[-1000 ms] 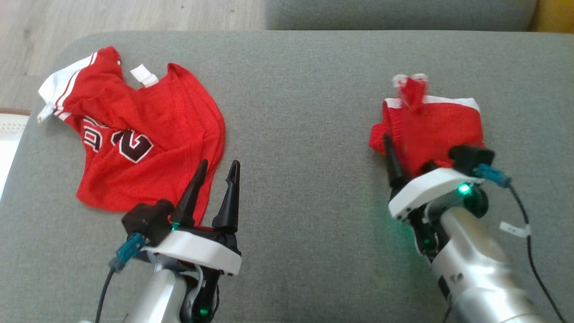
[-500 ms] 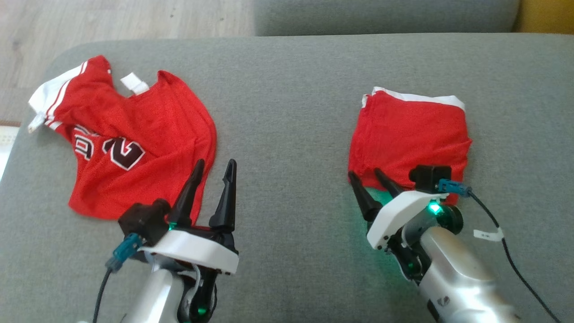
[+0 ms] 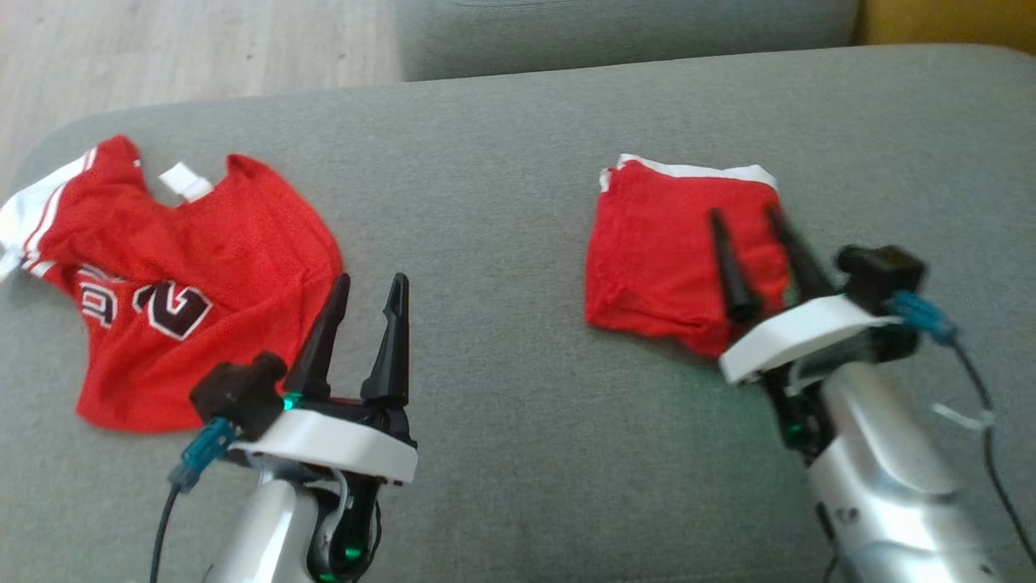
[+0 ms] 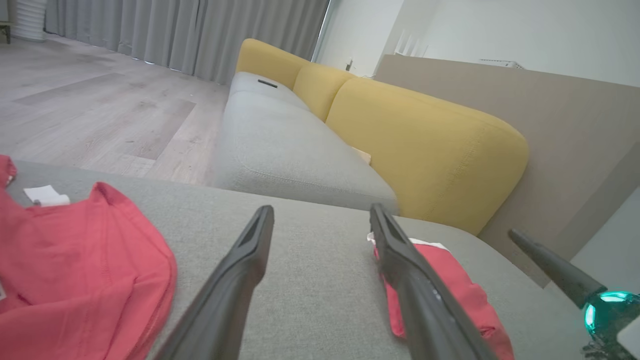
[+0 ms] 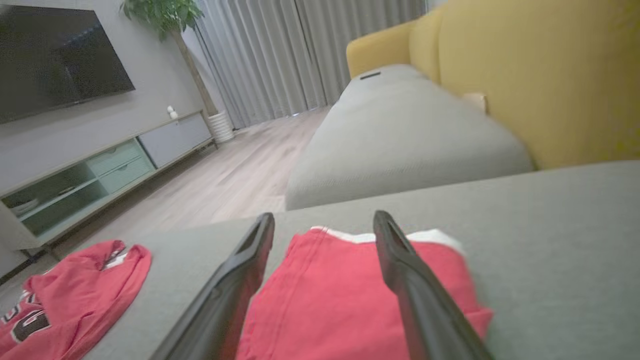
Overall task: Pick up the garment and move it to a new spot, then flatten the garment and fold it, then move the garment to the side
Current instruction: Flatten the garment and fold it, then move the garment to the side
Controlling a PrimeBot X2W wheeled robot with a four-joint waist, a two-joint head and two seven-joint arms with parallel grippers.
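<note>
A folded red garment (image 3: 660,251) with a white top edge lies flat on the right of the grey cushion (image 3: 502,202). My right gripper (image 3: 745,214) is open, its two dark fingers lying across the garment's right half with nothing between them. The right wrist view shows this garment (image 5: 325,300) beneath the spread right gripper (image 5: 324,217). My left gripper (image 3: 370,281) stands open and empty at the right edge of a spread, rumpled red jersey (image 3: 194,267) with a black-and-white number. The left wrist view has the left gripper (image 4: 321,210), the jersey (image 4: 75,280) and the folded garment (image 4: 450,285).
Beyond the cushion stretches a grey sofa seat (image 4: 280,145) with a yellow backrest (image 4: 420,140). Wooden floor (image 3: 202,48) runs past the cushion's far left edge. A TV cabinet (image 5: 100,170) and a plant (image 5: 165,15) stand across the room.
The garment's raised, bunched top has dropped and it now lies flat. My right gripper drew back, then came forward over it. The head camera has turned, shifting everything left in the picture.
</note>
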